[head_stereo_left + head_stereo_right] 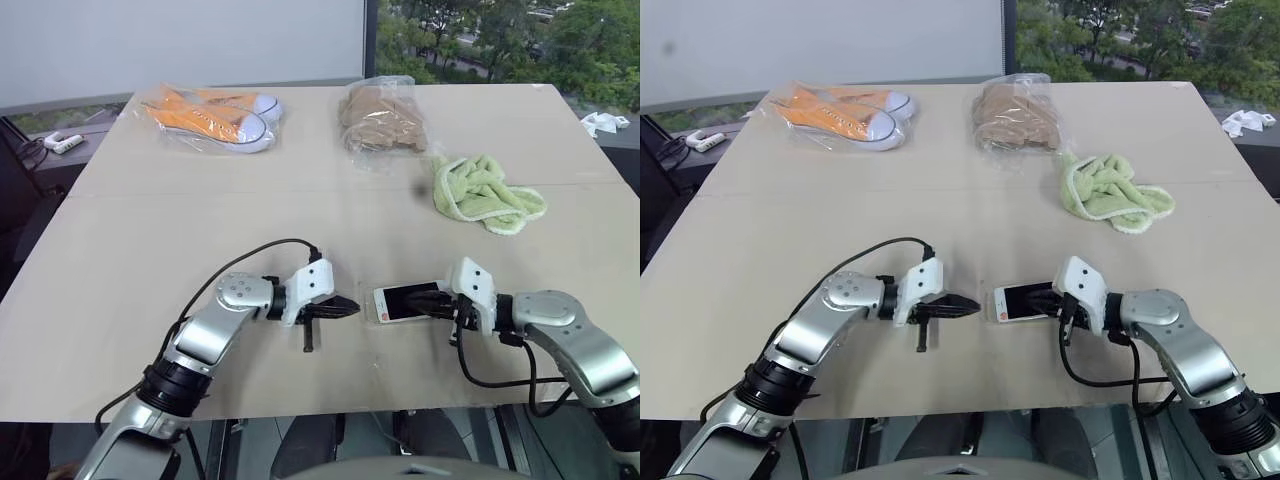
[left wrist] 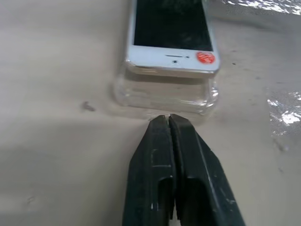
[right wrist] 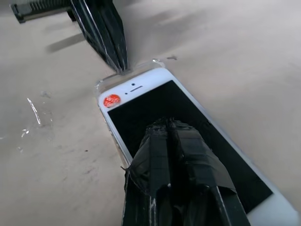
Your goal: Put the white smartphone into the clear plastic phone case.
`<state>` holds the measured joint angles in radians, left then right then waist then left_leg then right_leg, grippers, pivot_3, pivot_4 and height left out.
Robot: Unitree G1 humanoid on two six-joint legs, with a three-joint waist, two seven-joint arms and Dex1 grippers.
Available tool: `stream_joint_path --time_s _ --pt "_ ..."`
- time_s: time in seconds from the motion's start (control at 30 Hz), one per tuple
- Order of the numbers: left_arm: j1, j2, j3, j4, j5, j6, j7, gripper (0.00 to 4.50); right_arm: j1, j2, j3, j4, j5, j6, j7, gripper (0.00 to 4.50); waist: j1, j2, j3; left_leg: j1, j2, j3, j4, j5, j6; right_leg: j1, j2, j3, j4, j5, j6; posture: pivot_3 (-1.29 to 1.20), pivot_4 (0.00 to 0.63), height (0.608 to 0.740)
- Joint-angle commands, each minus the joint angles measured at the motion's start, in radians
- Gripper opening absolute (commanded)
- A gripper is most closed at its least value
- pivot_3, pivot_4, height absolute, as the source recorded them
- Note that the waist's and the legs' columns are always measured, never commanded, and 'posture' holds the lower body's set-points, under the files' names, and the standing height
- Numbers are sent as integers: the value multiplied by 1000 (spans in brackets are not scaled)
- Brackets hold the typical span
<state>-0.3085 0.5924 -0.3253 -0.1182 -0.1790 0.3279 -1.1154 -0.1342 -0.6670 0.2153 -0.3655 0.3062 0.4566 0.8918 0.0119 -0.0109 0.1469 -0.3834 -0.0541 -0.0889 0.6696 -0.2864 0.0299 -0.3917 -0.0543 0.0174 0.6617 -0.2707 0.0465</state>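
Under the white smartphone (image 2: 170,35), clear plastic phone case (image 2: 162,96) at shut left gripper (image 2: 168,120).

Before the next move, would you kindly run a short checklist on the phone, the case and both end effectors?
1. White smartphone lies screen up over the clear plastic phone case: ok.
2. Phone fully seated in the case: not ok; its end sits above the case's end wall.
3. Left end effector shut, tips at the case's end wall: ok.
4. Right end effector shut, on the screen: ok.
5. Phone's far end seated: cannot tell.
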Motion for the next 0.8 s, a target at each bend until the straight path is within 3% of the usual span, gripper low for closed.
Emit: stream_joint_path --time_s 0.03,0.27,0.53,0.8 --pt "-21 -5 -11 -8 18 -13 7 62 -15 4 4 -19 -5 6 1 0 0 0 0 0 0 0 0 0 0 0 0 0 0 0 0 0 150 740" --pt "-32 -34 -23 13 42 -17 22 62 -35 -4 65 -26 -56 78 -9 0 2 0 -1 1 0 0 0 0 0 0 0 0 0 0 0 0 150 740" --pt "-27 -53 -22 5 49 -10 33 62 -75 3 136 -65 -85 338 -92 0 4 0 -3 3 -1 -1 1 0 0 4 -1 -1 0 0 0 0 150 740" --pt "-16 -49 -19 -12 48 -1 27 62 -91 -15 177 -61 -106 408 -124 0 3 0 -5 5 -1 -2 1 -1 1 5 -1 -2 0 0 0 0 150 740"
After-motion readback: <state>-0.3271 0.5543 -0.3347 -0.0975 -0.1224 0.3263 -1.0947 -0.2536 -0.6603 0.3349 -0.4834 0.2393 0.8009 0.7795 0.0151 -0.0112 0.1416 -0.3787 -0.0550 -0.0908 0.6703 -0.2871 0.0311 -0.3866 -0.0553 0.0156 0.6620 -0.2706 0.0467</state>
